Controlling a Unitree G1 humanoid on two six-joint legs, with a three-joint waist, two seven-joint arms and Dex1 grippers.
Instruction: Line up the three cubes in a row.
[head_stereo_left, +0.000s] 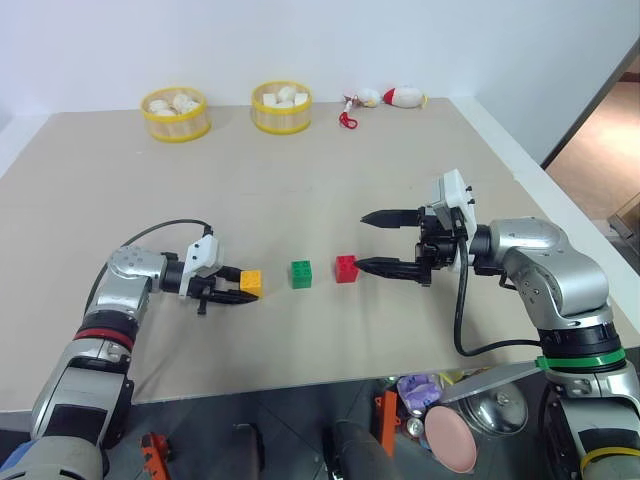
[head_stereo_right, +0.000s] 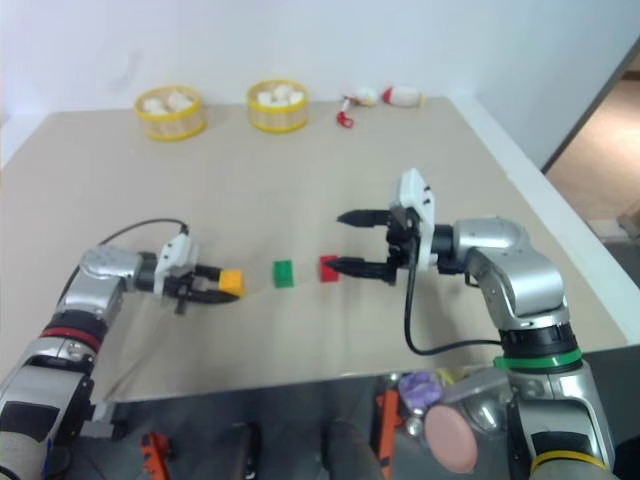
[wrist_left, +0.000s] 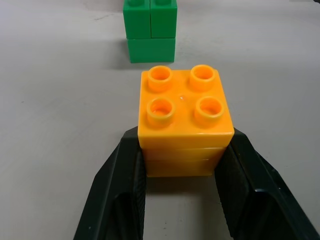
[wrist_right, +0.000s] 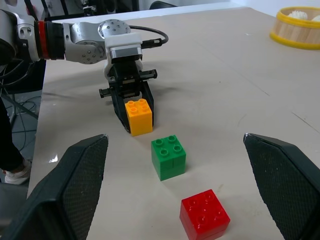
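Table: fills frame centre, work surface.
Right gripper: right of centre, fingers spread wide, empty, parked just beside red cube; judged clear of row.
Left gripper: lower left, clamped on orange cube, cube at table level; you position it beside green cube, centre.
Row judged nearly complete.

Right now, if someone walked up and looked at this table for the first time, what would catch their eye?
First, the three bright studded bricks near the table's front edge: the orange-yellow brick, clamped in the left gripper, then the green brick and the red brick. Next, the right gripper, wide open beside the red brick. Farther back stand two yellow baskets of white lumps.
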